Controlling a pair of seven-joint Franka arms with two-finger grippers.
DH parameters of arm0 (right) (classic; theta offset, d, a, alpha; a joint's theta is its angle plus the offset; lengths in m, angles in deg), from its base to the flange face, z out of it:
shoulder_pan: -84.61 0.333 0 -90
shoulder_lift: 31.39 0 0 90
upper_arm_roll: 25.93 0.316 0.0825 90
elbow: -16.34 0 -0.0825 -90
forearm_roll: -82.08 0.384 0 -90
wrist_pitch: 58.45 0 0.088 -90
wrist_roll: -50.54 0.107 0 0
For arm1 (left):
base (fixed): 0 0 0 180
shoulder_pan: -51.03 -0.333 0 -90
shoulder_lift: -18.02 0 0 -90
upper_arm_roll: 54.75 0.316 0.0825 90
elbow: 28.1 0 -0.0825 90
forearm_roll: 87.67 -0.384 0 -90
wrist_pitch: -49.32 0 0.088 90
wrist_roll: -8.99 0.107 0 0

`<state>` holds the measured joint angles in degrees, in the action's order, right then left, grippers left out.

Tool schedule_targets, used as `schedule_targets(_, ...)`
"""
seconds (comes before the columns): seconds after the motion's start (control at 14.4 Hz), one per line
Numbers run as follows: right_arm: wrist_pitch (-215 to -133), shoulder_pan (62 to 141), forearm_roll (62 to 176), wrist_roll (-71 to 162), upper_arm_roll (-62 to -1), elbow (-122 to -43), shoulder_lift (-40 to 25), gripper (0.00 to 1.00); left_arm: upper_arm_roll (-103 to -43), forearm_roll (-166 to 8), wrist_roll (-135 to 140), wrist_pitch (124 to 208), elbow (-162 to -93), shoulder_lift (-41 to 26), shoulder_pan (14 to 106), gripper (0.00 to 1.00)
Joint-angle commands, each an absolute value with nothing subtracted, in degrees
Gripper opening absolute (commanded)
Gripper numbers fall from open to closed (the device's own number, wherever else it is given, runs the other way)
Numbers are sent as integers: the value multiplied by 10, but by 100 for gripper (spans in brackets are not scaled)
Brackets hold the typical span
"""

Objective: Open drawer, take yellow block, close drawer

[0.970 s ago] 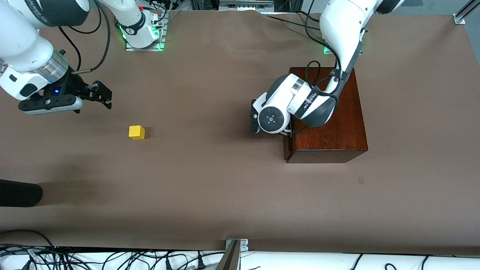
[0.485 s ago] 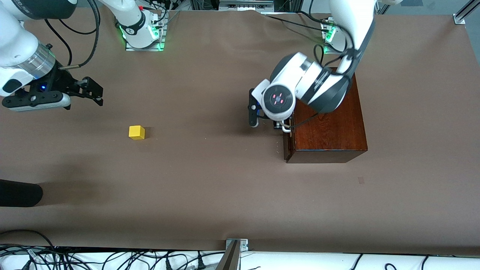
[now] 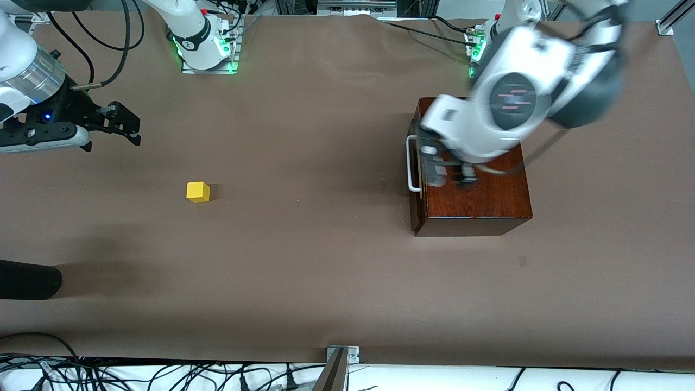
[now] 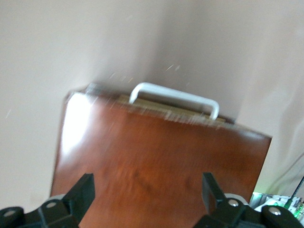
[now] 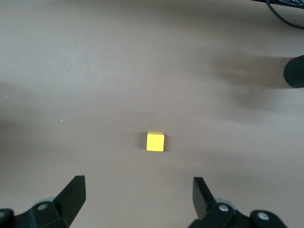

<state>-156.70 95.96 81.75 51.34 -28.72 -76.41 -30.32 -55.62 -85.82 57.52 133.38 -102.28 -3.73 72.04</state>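
1. Yellow block (image 3: pixel 197 191) sat on bare table near my right arm's end, well apart from the closed drawer (image 3: pixel 416 179).
2. I saw right gripper (image 3: pixel 122 124) unclenched, empty, nearer the block.
3. Left gripper (image 4: pixel 147 197) spread, empty, over the box (image 3: pixel 472 190).

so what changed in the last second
The left gripper rose from beside the drawer front and swung over the box, open and empty. The right gripper, open, drew back toward its end of the table. The block and the shut drawer stayed put.
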Motion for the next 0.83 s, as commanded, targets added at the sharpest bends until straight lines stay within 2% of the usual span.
schedule_targets(0.0,-1549,954,820,507,-284,-741,-289,100,-546,-865,504,1306,-1012,-11,674,100)
schedule_targets(0.21,-1550,954,823,510,-284,-739,-291,100,-518,-866,439,1309,-1037,17,643,100)
schedule_targets(0.35,-1553,954,830,507,-283,-740,-291,100,-518,-859,376,1312,-1088,48,605,100)
schedule_targets(0.62,-1550,954,830,506,-284,-739,-288,100,-518,-848,230,1427,-1220,145,568,100)
schedule_targets(0.76,-1554,954,830,507,-284,-739,-289,100,-518,-848,130,1434,-1252,176,551,100)
